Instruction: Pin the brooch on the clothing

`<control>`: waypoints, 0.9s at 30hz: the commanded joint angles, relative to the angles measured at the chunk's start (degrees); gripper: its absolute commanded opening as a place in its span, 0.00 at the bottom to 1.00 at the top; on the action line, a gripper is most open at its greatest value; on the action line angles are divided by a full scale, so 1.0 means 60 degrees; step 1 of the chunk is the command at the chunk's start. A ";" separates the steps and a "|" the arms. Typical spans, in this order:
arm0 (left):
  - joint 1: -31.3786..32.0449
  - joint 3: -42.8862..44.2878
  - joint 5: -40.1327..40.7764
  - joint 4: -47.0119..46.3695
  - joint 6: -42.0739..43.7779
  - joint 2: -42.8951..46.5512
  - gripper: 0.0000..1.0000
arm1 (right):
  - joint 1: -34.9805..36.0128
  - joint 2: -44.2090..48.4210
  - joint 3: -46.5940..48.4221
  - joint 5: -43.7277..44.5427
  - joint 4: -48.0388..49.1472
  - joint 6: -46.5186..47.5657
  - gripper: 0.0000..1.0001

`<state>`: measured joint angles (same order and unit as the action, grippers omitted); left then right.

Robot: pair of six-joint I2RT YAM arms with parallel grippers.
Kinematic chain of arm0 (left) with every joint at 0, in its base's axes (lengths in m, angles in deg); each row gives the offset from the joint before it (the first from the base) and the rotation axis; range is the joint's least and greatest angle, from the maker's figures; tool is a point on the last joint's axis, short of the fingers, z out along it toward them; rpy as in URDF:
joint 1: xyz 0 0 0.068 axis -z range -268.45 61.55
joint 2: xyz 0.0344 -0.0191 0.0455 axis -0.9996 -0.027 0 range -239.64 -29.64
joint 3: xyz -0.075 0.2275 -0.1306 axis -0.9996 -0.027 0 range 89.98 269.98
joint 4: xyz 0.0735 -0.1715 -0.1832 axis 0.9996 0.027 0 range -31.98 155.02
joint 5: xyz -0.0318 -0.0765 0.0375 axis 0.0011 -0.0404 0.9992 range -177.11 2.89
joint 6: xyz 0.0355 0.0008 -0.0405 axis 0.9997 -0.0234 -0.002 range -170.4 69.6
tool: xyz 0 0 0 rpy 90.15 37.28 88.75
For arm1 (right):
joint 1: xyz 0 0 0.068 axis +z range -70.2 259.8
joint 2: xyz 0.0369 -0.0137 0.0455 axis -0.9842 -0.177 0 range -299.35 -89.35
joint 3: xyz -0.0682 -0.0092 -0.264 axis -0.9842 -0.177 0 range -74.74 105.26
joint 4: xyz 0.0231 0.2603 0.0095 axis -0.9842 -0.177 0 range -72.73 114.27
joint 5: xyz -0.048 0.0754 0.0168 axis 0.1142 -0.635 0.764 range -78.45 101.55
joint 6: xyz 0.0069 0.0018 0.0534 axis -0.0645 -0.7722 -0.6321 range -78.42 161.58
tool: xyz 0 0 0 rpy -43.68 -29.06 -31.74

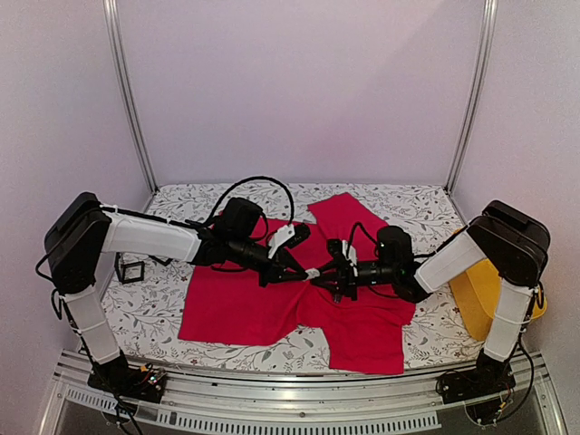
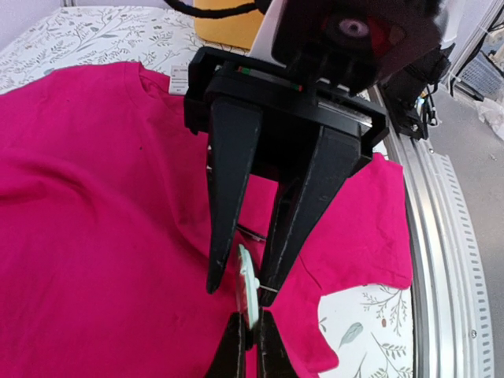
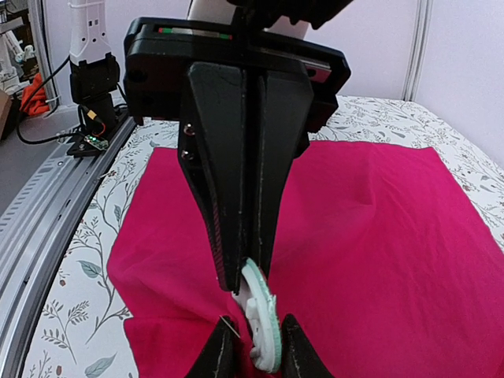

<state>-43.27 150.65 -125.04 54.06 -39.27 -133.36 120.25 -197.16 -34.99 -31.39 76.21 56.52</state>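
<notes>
Brooch [image 3: 262, 327] one, left gripper [image 3: 239, 283] pinching; right gripper [image 2: 240, 290] straddling; clothing [image 1: 245, 308] one.

one red T-shirt [image 1: 245, 308], one brooch [image 3: 264, 319], one left gripper [image 3: 240, 283], one right gripper [image 2: 240, 290], one floral tablecloth [image 1: 408, 204], one yellow object [image 1: 476, 290]

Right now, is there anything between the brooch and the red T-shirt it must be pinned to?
Nothing visible. The left fingers hold the brooch over bare cloth of the red T-shirt; the right fingers stand at its two sides, not beneath it.
</notes>
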 commanded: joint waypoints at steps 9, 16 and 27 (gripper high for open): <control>0.0214 -0.0040 0.0089 -0.0127 0.0507 0.0437 0.00 | -0.0154 -0.0430 0.0699 -0.0382 0.0107 -0.1245 0.08; 0.0355 0.0057 0.0262 0.0028 0.0718 0.0353 0.00 | -0.0251 -0.0459 0.0897 -0.0223 -0.0045 -0.1884 0.07; 0.0441 -0.0018 0.0407 0.0016 0.0724 0.0401 0.00 | -0.0598 -0.0437 0.1334 0.0484 -0.0590 -0.3484 0.01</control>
<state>-43.07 150.47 -119.84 54.38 -35.42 -132.45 118.70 -199.41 -29.88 -34.21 71.32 42.08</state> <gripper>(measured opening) 0.013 0.065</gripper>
